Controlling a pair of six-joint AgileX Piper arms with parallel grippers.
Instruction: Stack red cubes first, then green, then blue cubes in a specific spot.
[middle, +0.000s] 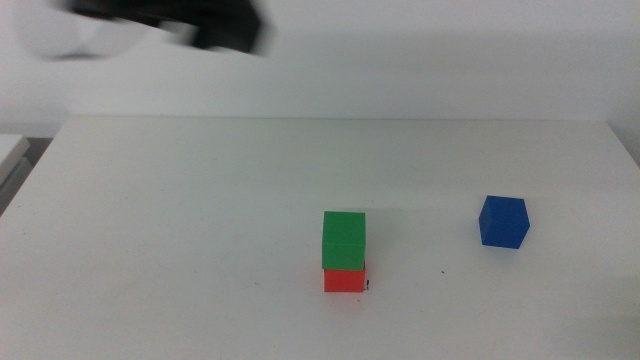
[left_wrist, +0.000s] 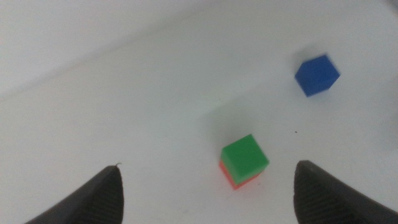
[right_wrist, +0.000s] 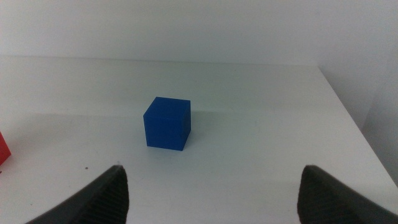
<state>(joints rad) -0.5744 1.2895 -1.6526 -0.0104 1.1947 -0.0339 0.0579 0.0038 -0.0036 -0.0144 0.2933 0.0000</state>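
The right gripper (right_wrist: 211, 186), fingers spread wide and empty, faces the small matte blue cube (right_wrist: 166, 123), which sits on the white desk (middle: 200, 200) well apart from the stack. The left gripper (left_wrist: 208, 190) moves open, high up and off to the left of that stack, the small matte green cube (middle: 344, 240) squarely on the small matte red cube (middle: 345, 279). Best to straddle the blue cube square to its faces, then lower it flush onto the green.

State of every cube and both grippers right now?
Small matte red cube: on the table, bottom of the stack.
Small matte green cube: stacked on the red one.
Small matte blue cube: alone on the table, unstacked.
Left gripper: open, holding nothing.
Right gripper: open, holding nothing.
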